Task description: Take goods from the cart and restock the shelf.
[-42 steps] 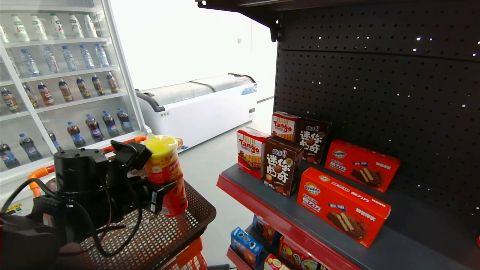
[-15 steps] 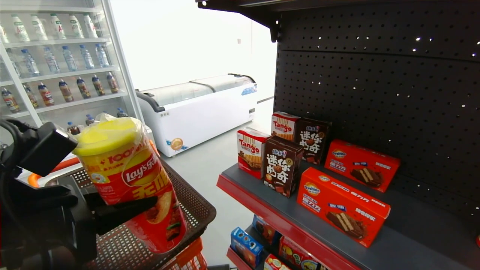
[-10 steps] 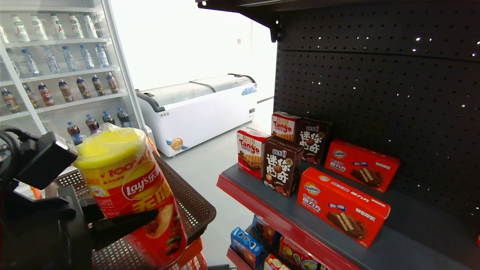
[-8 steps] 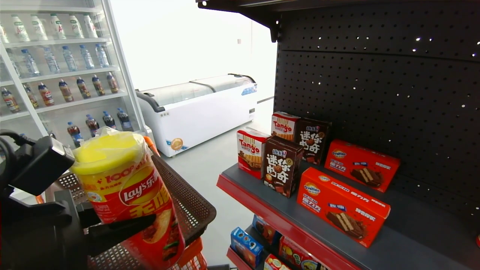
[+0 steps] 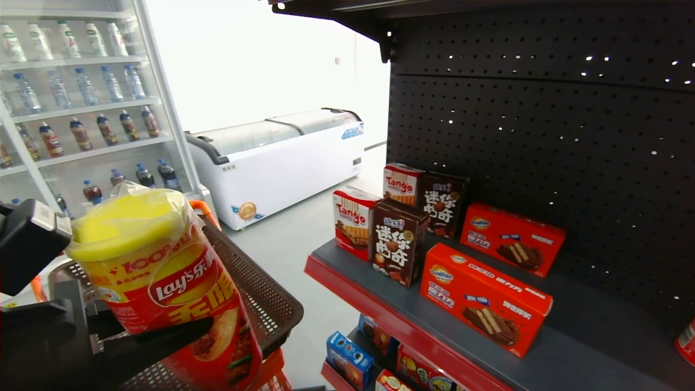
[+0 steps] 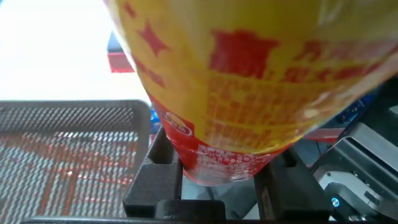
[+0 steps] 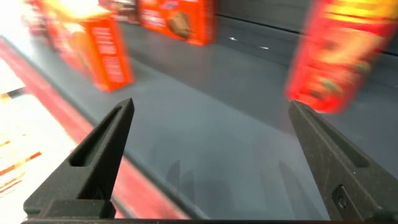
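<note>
A red and yellow chip can (image 5: 163,277) with a yellow lid under clear wrap stands upright in my left gripper (image 5: 157,320), which is shut on its body above the brown mesh cart (image 5: 271,309). The left wrist view has the can (image 6: 249,81) between the dark fingers (image 6: 163,163) of that gripper (image 6: 217,168). My right gripper (image 7: 211,112) is open over the grey shelf board (image 7: 205,137), nothing between its fingers. Ahead of it another red can (image 7: 333,56) stands on that board. The shelf (image 5: 570,347) has a red front edge.
Several snack boxes stand at the shelf's left end (image 5: 399,241), and red boxes (image 5: 483,296) lie flat in the middle. A second red can (image 5: 687,339) shows at the shelf's far right. A drinks fridge (image 5: 81,108) and a chest freezer (image 5: 282,157) stand behind the cart.
Since the earliest frame my left gripper has lifted the chip can up out of the cart and nearer the head camera. The head view has shifted slightly just now.
</note>
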Robot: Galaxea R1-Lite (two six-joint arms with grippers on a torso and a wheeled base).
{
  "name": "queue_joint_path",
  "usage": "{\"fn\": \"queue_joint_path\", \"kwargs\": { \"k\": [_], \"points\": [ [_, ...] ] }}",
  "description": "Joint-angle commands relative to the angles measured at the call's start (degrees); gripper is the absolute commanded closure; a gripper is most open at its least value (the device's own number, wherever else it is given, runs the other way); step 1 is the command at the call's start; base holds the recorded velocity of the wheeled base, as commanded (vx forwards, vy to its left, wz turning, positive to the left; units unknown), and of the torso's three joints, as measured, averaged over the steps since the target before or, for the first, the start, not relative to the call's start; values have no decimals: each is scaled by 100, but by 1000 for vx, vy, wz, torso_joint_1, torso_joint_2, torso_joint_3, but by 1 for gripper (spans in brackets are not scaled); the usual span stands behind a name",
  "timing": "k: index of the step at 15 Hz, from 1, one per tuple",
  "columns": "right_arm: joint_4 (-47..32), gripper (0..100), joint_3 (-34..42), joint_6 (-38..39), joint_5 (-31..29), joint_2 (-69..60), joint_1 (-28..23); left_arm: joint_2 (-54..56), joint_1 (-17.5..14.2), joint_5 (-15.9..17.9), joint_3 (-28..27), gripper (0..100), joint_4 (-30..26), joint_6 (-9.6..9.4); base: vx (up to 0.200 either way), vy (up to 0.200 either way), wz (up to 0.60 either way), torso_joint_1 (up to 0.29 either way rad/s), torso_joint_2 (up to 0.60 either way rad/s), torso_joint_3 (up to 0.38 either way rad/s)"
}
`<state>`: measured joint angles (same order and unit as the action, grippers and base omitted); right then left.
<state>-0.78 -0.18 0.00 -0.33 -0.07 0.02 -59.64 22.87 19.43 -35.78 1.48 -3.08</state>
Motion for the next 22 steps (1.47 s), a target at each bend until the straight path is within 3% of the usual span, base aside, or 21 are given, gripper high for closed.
{"fn": "queue_joint_path", "kwargs": {
  "k": [1, 4, 9, 16, 22],
  "points": [
    [-1, 0, 1, 0, -2, 7, 6, -4, -2, -1, 10, 100, 2, 1, 0, 0, -600, -2, -2, 7],
    [-1, 0, 1, 0, -2, 7, 6, -4, 25, -1, 36, 100, 11, 1, 0, 0, -600, 4, 1, 1],
    [-1, 0, 1, 0, -2, 7, 6, 110, 464, -36, 10, 100, 2, -17, 0, 0, -600, 1, 2, 7],
    [-1, 0, 1, 0, -2, 7, 6, 110, 473, -36, 18, 100, 2, -17, 0, 0, -600, 3, 4, 3],
    [-1, 0, 1, 0, -2, 7, 6, 110, 420, -45, 45, 100, 11, 1, 0, 0, 0, 0, 0, 0]
  ]
}}
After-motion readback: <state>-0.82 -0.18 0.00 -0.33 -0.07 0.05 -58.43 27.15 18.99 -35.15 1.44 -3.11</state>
